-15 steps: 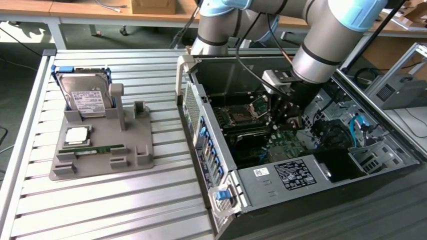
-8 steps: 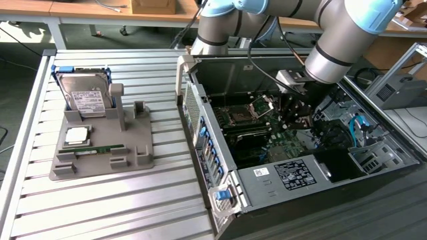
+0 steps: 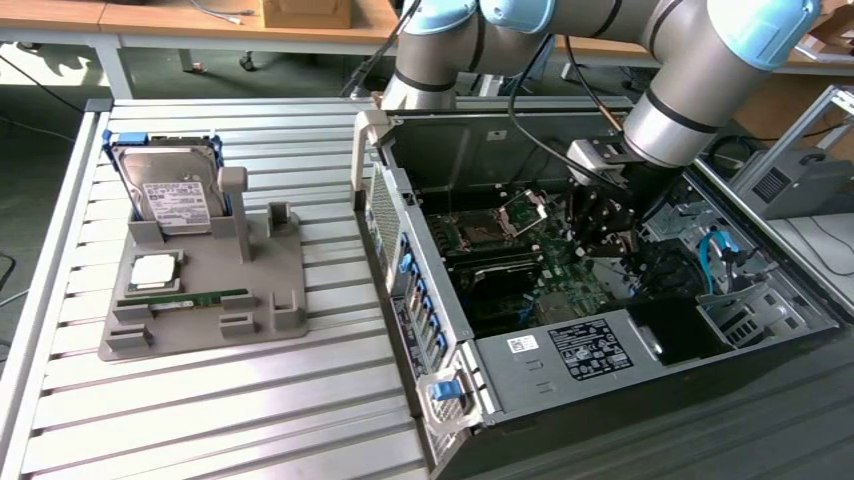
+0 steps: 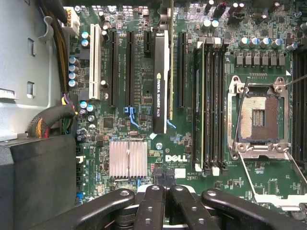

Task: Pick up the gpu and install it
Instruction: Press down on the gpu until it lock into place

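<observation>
The gpu [image 4: 160,81] stands on edge in a slot of the green motherboard [image 4: 144,124], its dark side with a white label facing the wrist camera. My gripper [image 4: 165,189] hangs above the board near the DELL print. Its black fingers [image 4: 152,206] are pressed together and shut on nothing, apart from the card. In the exterior view the gripper [image 3: 601,228] reaches down into the open computer case [image 3: 441,300].
A CPU socket [image 4: 259,117] with its lever up and memory slots [image 4: 211,105] lie beside the card. A silver heatsink [image 4: 128,159] is close to the fingers. On the slatted table, a grey fixture [image 3: 200,300] holds a hard drive [image 3: 174,195], a CPU [image 3: 154,270] and a memory stick [image 3: 187,298].
</observation>
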Controlling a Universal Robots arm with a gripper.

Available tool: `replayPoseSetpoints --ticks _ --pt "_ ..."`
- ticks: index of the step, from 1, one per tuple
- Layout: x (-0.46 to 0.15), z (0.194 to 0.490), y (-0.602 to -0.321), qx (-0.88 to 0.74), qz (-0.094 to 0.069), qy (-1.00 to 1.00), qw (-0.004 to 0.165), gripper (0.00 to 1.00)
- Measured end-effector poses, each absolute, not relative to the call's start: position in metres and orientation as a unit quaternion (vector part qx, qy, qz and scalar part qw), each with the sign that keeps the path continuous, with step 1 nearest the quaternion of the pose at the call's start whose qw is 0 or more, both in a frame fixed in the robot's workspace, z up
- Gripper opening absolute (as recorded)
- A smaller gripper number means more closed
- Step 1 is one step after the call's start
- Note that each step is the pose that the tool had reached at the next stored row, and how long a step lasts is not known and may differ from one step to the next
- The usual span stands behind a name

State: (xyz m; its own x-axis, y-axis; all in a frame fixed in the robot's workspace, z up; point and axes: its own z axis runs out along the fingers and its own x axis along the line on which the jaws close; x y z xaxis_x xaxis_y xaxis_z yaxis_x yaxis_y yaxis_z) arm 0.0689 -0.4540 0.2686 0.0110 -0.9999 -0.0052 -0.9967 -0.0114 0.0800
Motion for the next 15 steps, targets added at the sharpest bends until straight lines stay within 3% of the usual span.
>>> replayPoseSetpoints --ticks 15 --pt "0.025 0.267 -0.454 0.711 -0.03 -0.702 0.027 0.1"
